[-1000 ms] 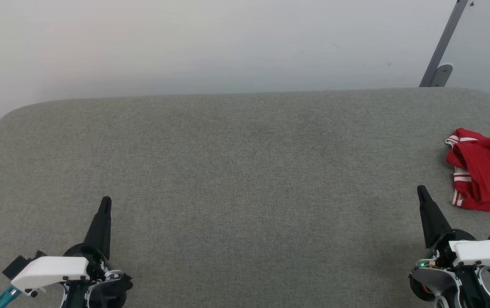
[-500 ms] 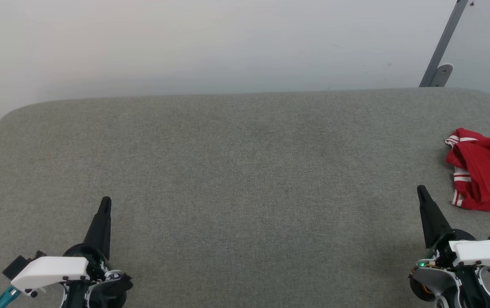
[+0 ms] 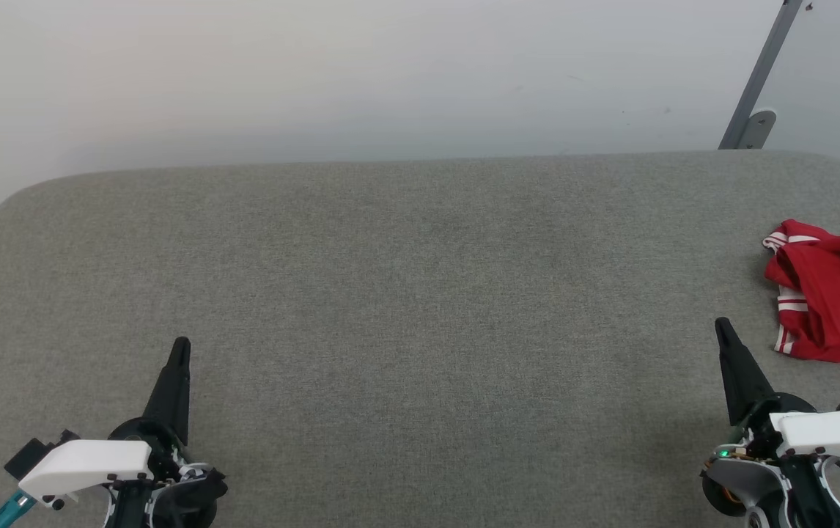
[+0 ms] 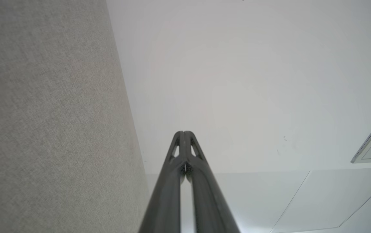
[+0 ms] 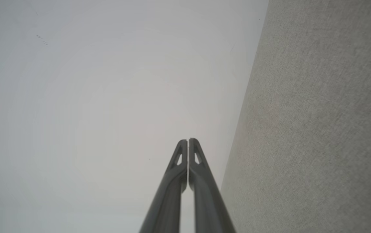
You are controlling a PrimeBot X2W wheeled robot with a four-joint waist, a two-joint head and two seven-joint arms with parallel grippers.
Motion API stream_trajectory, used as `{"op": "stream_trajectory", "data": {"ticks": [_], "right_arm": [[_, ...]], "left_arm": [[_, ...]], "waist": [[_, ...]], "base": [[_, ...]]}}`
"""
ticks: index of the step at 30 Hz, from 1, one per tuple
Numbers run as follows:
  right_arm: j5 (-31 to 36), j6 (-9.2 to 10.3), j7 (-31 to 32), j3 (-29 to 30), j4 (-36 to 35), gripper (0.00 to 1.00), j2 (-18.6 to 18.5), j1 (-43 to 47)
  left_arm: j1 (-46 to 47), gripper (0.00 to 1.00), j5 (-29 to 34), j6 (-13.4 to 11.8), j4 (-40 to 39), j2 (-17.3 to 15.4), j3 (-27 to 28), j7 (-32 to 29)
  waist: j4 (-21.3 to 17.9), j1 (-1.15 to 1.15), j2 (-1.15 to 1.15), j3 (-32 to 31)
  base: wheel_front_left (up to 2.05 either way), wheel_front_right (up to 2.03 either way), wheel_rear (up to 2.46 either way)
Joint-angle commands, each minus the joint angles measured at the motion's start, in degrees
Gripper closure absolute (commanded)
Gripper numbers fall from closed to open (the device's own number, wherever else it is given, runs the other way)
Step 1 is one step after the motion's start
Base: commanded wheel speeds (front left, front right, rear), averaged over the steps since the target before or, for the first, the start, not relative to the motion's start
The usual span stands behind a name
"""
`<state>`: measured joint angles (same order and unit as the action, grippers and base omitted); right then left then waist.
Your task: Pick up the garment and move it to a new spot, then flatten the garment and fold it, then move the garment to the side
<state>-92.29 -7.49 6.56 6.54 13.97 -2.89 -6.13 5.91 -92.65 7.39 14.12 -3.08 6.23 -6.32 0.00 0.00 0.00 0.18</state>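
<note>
Currently, the head view has the garment (image 3: 830, 301) crumpled at the grey table's (image 3: 420, 293) right edge, near the right gripper (image 3: 720, 324) and well apart from the left gripper (image 3: 181, 345). The wrist views add that both grippers' fingers are pressed together, holding nothing.

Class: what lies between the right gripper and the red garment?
Only bare grey fabric surface separates the right gripper from the garment, seen in the head view.
</note>
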Motion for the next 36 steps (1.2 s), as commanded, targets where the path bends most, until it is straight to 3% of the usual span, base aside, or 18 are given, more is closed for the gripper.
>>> {"op": "stream_trajectory", "data": {"ticks": [1,36], "right_arm": [[-0.2,-0.01,0.1,0.0,0.1,1.0,0.1,-0.2],[-0.2,0.0,0.1,0.1,0.1,1.0,0.1,-0.2]], "left_arm": [[0.7,1.0,0.2,0.2,0.0,0.1,0.2,-0.3],[0.7,1.0,0.3,0.2,0.0,0.2,0.3,-0.4]], "waist": [[0.0,0.0,0.0,0.0],[0.0,0.0,0.0,0.0]], "base": [[0.0,0.0,0.0],[0.0,0.0,0.0]]}}
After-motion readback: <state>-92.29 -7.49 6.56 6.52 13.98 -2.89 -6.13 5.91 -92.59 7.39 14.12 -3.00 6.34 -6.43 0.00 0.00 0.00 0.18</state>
